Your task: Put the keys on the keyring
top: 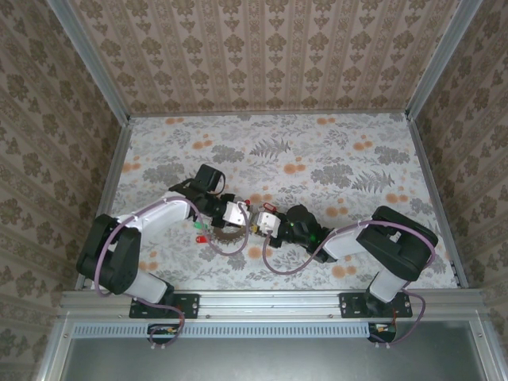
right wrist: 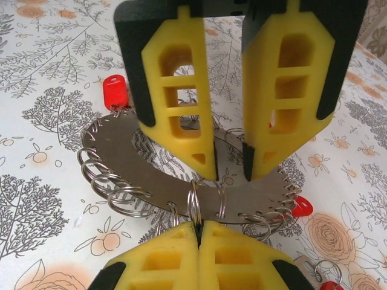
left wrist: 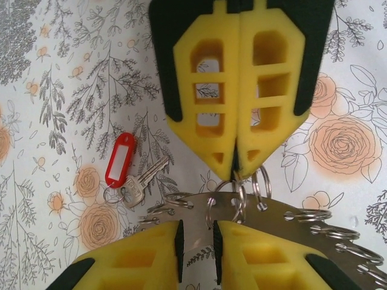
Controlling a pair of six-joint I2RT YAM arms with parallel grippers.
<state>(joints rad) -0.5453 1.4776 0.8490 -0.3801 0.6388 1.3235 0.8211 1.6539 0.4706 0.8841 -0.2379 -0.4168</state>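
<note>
The keyring (right wrist: pixel 118 144) is a flat grey metal arc with several split rings along its edge, held up over the flowered table (top: pixel 333 159) between the arms. My right gripper (right wrist: pixel 198 232) is shut on one split ring at the arc's near edge. My left gripper (left wrist: pixel 196 241) stands over the arc with its jaws a little apart, the plate showing in the gap. A red-tagged key (left wrist: pixel 120 160) lies loose to the right. More red heads (right wrist: pixel 115 90) (right wrist: pixel 301 206) sit by the arc. A green key (top: pixel 198 226) lies left of the keyring (top: pixel 230 236).
Patterned walls (top: pixel 262 55) close in the table on three sides, and a metal rail (top: pixel 270 300) runs along the near edge. Mauve cables loop on the table by both arms.
</note>
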